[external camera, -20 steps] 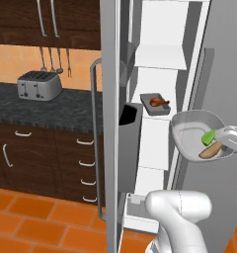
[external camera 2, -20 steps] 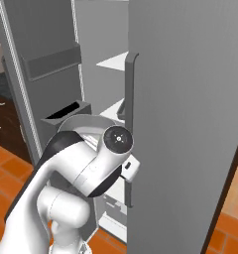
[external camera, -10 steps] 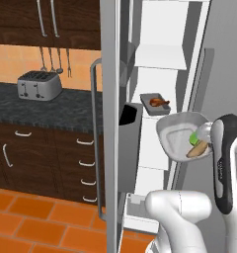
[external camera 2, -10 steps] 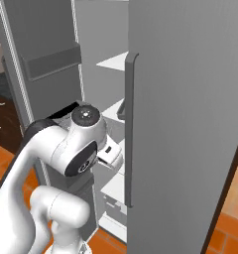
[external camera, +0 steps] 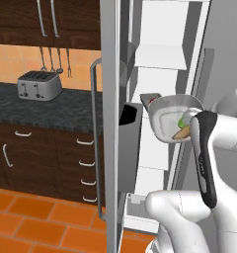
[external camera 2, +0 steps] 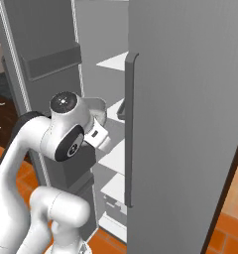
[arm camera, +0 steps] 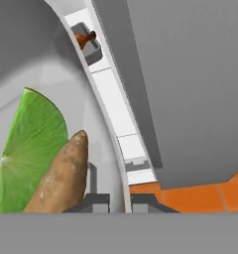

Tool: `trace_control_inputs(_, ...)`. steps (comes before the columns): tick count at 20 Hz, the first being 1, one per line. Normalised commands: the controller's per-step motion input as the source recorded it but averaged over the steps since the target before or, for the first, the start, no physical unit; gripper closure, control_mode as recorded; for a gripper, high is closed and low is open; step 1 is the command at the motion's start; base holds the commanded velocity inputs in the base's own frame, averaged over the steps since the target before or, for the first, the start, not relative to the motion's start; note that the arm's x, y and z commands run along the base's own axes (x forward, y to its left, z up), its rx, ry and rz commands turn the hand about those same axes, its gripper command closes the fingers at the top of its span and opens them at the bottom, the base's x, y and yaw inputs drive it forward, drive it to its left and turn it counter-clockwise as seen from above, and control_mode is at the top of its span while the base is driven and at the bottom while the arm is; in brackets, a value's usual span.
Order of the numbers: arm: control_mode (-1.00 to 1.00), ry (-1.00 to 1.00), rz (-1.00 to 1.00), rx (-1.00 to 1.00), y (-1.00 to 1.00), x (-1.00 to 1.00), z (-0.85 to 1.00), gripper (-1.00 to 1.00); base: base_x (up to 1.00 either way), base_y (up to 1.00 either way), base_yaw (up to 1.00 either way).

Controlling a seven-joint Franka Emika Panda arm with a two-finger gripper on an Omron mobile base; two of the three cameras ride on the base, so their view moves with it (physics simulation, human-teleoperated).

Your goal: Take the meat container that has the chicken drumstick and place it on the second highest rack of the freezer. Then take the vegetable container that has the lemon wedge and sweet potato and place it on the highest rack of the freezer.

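Clamped on the rim of the vegetable container [arm camera: 46, 69], the end effector [arm camera: 116, 201] holds this pale bowl up in front of the open freezer [external camera: 162, 54]. Inside lie a green lemon wedge [arm camera: 31, 144] and a brown sweet potato [arm camera: 61, 176], touching — the potato overlapping the wedge's edge. Deeper in, the meat container [arm camera: 89, 47] sits on a freezer rack [arm camera: 116, 116] with the chicken drumstick [arm camera: 84, 38] in it.

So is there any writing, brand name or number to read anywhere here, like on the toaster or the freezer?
None can be read. The toaster, the freezer door, the vegetable container and the meat container all show plain surfaces with no words, labels or numbers.
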Motion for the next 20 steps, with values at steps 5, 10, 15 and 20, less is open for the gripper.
trace_control_inputs(5, -1.0, 0.0, -0.02, 0.08, 0.0, 0.69, 0.52, 1.0, 0.0, 0.0, 0.0)
trace_control_inputs(10, -1.0, 0.0, 0.0, 0.07, 0.0, 0.77, 0.59, 1.0, 0.0, 0.0, 0.0)
trace_control_inputs(15, -1.0, 0.0, -0.01, 0.03, -0.01, 0.61, 0.3, 1.0, 0.0, 0.0, 0.0)
trace_control_inputs(20, -1.0, 0.0, -0.05, 0.0, -0.1, 0.72, 0.01, 1.0, 0.0, 0.0, 0.0)
